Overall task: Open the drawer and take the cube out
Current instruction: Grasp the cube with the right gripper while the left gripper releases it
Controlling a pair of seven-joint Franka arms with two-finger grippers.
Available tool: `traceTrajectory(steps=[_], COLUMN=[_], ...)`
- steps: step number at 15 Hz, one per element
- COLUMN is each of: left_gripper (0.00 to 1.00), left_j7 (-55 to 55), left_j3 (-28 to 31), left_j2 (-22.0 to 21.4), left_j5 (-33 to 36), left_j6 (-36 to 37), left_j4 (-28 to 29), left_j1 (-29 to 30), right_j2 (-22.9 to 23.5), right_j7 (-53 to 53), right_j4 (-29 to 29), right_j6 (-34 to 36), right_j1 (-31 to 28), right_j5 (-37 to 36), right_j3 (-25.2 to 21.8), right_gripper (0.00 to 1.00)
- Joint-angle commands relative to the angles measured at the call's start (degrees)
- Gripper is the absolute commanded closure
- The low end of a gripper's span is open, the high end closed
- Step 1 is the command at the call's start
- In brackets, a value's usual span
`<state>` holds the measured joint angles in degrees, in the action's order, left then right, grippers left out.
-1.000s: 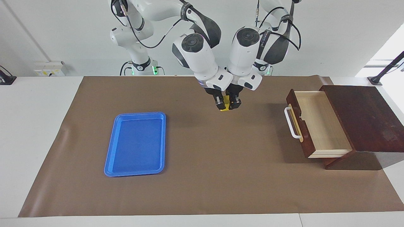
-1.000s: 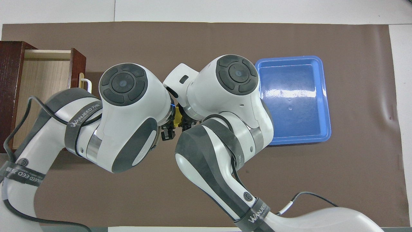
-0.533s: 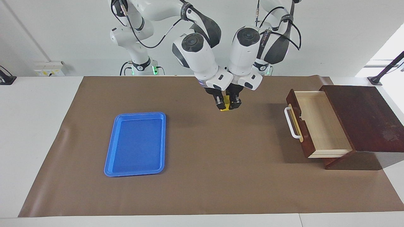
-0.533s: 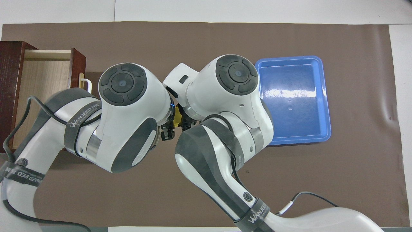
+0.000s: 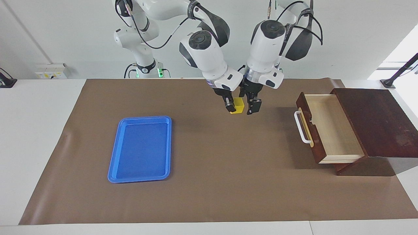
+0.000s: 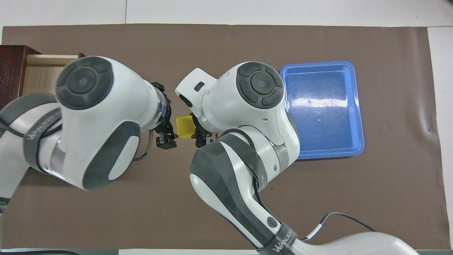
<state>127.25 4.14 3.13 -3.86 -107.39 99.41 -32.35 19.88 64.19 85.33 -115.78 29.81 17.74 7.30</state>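
Sitting in right jaws: cube (image 5: 239, 105)

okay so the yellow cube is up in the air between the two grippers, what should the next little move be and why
Probably carry the cube toward the blue tray with the right gripper. That gripper is shut on the cube over the brown mat, while the left gripper is open beside the cube, apart from it. The drawer is pulled out and its visible interior looks empty, and so does the tray.

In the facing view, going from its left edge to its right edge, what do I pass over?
Blue tray → right hand, shut on the yellow cube → left hand, beside the cube → drawer's white handle → open drawer → dark wooden box.
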Motion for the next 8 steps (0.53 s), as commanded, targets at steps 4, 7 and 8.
traceTrajectory(steps=[4,7,8], left_gripper=[0.00,0.00,0.00], left_j7=[-11.6,-22.6,-25.4], left_j3=[0.1,0.1,0.3], left_j2=[-5.1,-7.2,-7.6], left_j5=[-0.5,-0.4,-0.1], left_j6=[1.8,-2.1,-5.0], left_j4=[6.1,12.0,15.1], left_j1=[8.3,14.3,15.3], right_j2=[-2.0,-2.6,-3.3], right_j7=[0.5,3.0,3.1], right_j4=[1.1,1.4,1.9], right_j6=[4.1,6.8,8.2], right_j1=[-2.7,-6.3,-8.1], right_j5=[-1.0,-1.0,-1.0], right_j3=[-0.2,-0.2,-0.3], right_gripper=[1.00,1.00,1.00])
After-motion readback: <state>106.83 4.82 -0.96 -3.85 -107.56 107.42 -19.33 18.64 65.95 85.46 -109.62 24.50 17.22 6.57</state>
